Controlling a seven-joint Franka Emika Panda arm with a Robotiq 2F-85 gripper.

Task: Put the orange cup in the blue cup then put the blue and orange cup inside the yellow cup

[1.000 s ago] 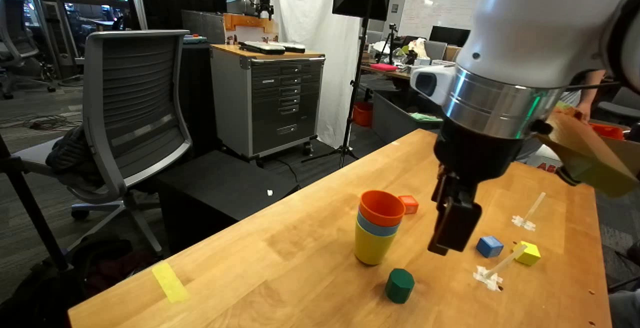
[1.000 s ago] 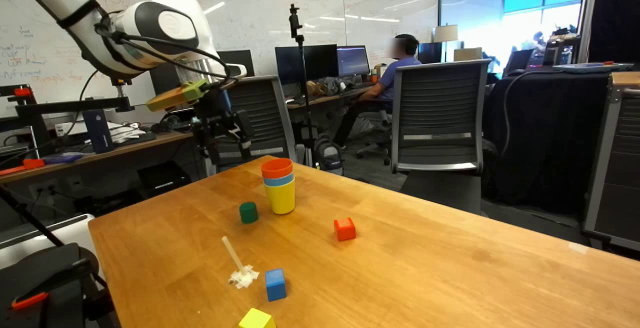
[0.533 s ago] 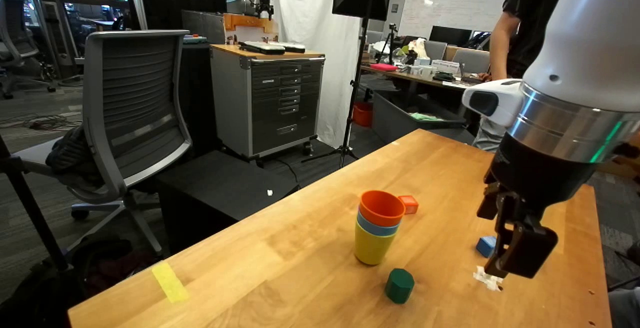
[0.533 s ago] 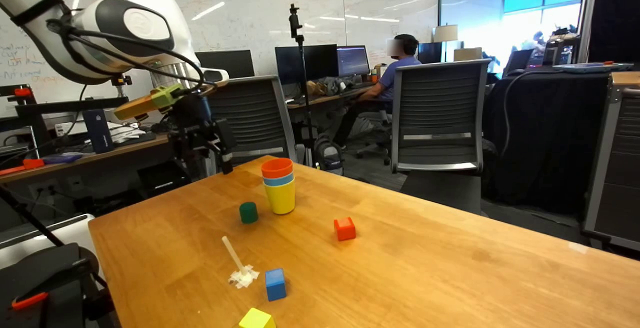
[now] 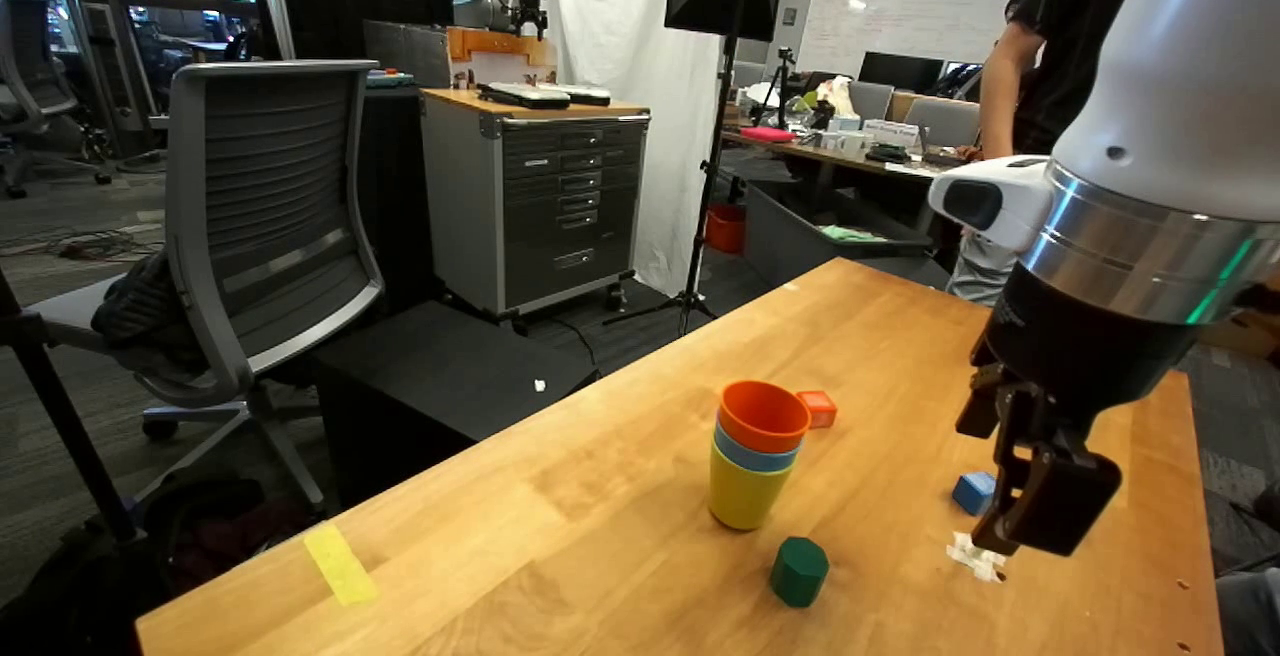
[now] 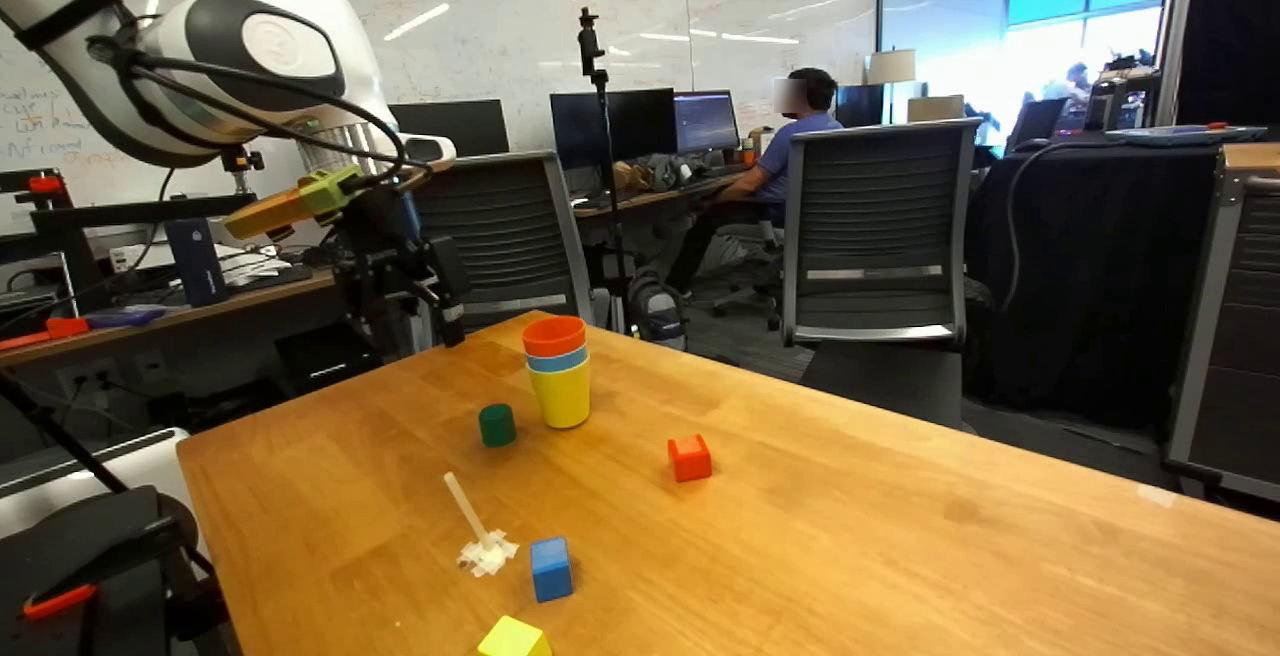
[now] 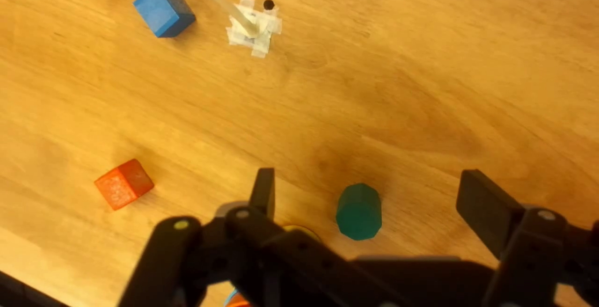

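The orange cup (image 5: 765,420) sits in the blue cup (image 5: 753,457), both nested within the upright yellow cup (image 5: 744,497) on the wooden table (image 5: 600,576), while the gripper (image 7: 366,190) hangs apart from them, jaws spread.

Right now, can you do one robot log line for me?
orange cup: in blue cup; blue cup: in yellow cup; gripper: open, holding nothing; nesting: looks done

Bare table (image 6: 560,481) leaves passage between the stick (image 6: 468,511) and two obstacles, green block (image 6: 497,426) and yellow cup (image 6: 563,397).

Smooth plastic yellow cup (image 5: 746,492) (smooth wooden table (image 5: 570,546)).
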